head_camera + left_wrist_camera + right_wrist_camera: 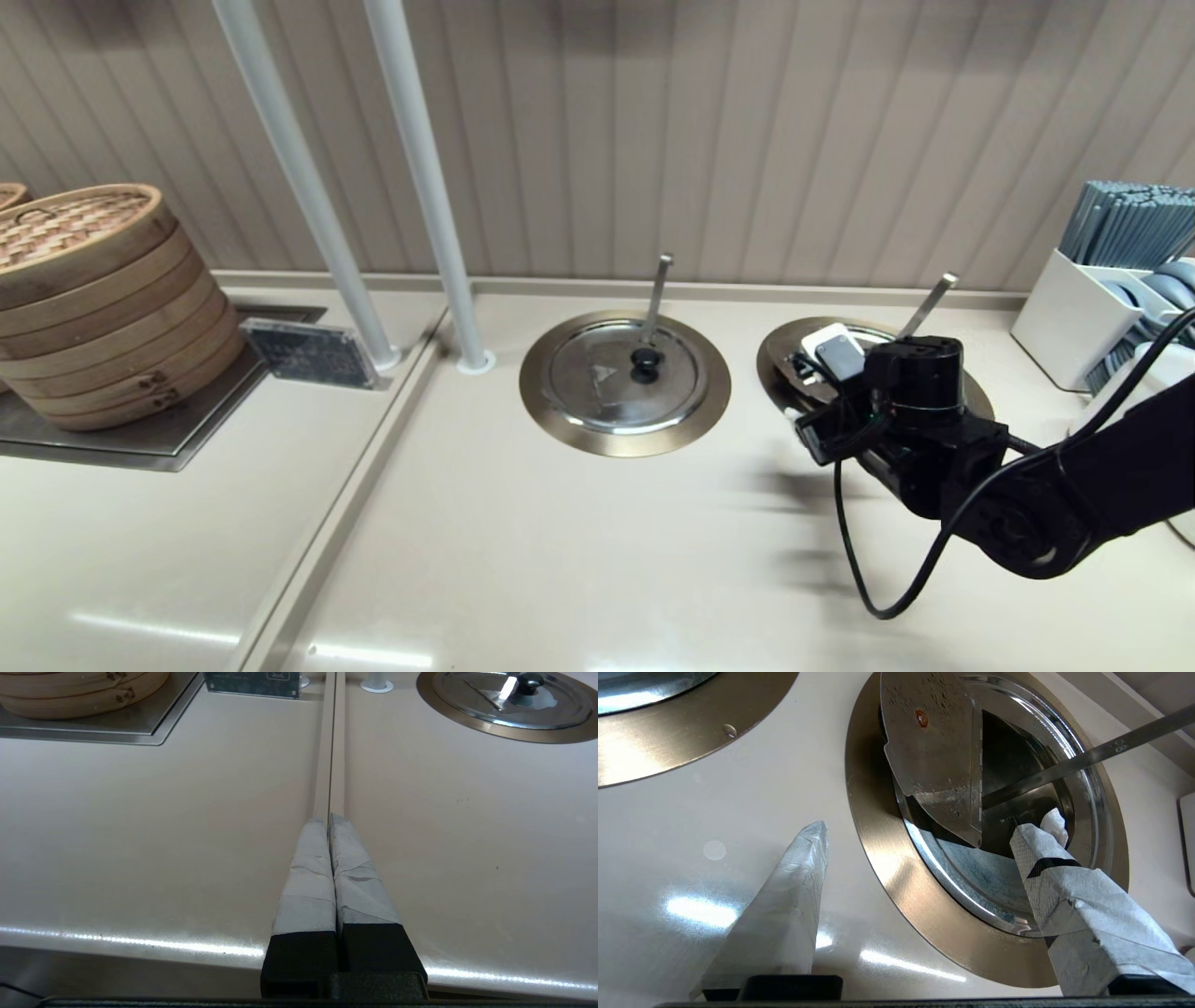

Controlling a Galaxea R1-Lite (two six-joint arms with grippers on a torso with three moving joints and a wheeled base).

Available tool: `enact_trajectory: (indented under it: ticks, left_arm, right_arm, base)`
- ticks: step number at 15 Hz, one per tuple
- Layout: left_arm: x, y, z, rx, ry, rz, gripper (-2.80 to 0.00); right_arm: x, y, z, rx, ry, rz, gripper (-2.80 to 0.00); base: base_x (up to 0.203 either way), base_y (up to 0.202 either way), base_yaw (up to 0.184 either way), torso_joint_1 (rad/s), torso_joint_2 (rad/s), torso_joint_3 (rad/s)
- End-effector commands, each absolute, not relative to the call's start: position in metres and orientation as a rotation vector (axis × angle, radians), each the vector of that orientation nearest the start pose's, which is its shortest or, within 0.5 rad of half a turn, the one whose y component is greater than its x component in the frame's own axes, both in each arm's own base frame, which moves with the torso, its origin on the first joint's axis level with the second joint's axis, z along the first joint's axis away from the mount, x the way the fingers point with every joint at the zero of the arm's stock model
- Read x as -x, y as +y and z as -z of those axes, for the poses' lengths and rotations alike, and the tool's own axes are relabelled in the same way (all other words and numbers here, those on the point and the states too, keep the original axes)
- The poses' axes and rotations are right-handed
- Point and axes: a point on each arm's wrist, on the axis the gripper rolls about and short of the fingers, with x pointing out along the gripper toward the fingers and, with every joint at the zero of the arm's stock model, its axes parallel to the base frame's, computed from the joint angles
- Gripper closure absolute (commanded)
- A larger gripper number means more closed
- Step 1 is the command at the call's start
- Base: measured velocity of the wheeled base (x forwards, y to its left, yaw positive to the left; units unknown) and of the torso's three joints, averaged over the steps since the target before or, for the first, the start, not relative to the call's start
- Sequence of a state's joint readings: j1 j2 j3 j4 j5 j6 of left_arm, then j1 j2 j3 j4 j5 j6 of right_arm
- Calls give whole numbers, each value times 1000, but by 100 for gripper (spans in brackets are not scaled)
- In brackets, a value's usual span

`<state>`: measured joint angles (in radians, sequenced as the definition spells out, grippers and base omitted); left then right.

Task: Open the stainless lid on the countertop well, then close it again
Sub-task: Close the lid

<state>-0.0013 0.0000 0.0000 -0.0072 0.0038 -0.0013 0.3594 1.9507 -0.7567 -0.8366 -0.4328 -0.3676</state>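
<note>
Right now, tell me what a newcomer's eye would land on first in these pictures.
First, the right gripper, fingers spread wide, hovering over the countertop well on the right, where the stainless lid has a hinged section flipped up, exposing the dark inside and a slanted utensil handle. Next, the twin lid lies closed at the counter's middle, and a stack of bamboo steamers sits far left. The left gripper rests shut above the bare counter.

Dull brownish-grey half-round steel flap (938, 756), speckled, one rust-red spot, upper centre of frame. Brass-toned flat rim ring (887, 868) around dark well. Pale grey taped fingers (784, 905), lower left. Tan woven bamboo steamers (93, 299), left of head frame.
</note>
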Motion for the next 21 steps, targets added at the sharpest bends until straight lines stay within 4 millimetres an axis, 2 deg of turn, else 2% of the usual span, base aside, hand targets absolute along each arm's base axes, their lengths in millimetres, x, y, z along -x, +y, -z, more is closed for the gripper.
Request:
enact_trajectory:
  ticks: [1, 3, 10, 12, 15, 21]
  left_arm:
    - [23, 0, -76, 2, -8, -3, 0]
    - [23, 0, -76, 2, -8, -3, 0]
    - [23, 0, -76, 2, -8, -3, 0]
    - [23, 0, -76, 2, -8, -3, 0]
    - [23, 0, -76, 2, -8, -3, 0]
    - [23, 0, -76, 2, -8, -3, 0]
  right_arm:
    - [-324, 114, -104, 510, 347, 10, -280]
    - [-326, 115, -106, 512, 342, 38, -280]
    - [-339, 134, -85, 497, 301, 61, -280]
    - [-339, 134, -84, 499, 305, 62, -280]
    - [-347, 131, -76, 504, 316, 96, -280]
    - [-364, 111, -80, 472, 274, 172, -280]
  base:
    - [0, 0, 0, 0, 0, 0]
    - [0, 0, 0, 0, 0, 0]
    - [0, 0, 0, 0, 0, 0]
    - [0, 0, 0, 0, 0, 0]
    - [0, 0, 0, 0, 0, 0]
    - [0, 0, 0, 0, 0, 0]
